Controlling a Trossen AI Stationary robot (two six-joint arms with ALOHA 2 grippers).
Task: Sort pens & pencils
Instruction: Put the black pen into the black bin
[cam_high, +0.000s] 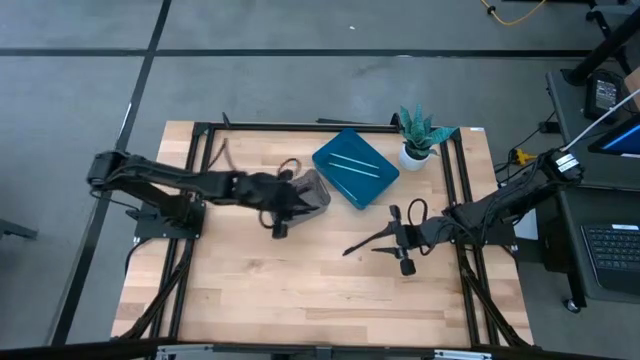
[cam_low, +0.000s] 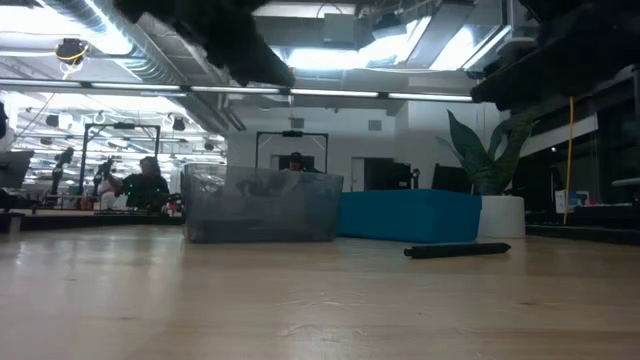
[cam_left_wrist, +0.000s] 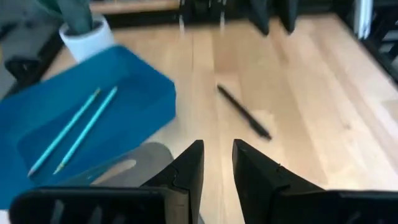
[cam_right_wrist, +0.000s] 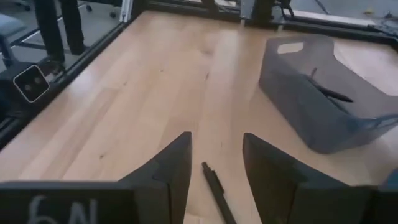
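A grey bin (cam_high: 320, 186) stands mid-table with black sticks (cam_right_wrist: 331, 93) inside. Right of it, a blue tray (cam_high: 355, 167) holds two light-blue sticks (cam_left_wrist: 74, 127). Another black stick (cam_high: 362, 245) lies flat on the bare wood (cam_low: 457, 250). My left gripper (cam_left_wrist: 217, 163) hovers over the grey bin's edge, tilted downward, its fingers a little apart with nothing between them. My right gripper (cam_right_wrist: 216, 155) hangs open above the table, with the lying black stick's far end (cam_right_wrist: 214, 186) showing below the gap between its fingers.
A potted plant (cam_high: 415, 138) in a white pot stands at the far right corner beside the tray. A dark frame (cam_high: 200, 160) runs along the table's edges. People stand in the room beyond the table. Bare wood (cam_high: 280, 290) stretches across the near half.
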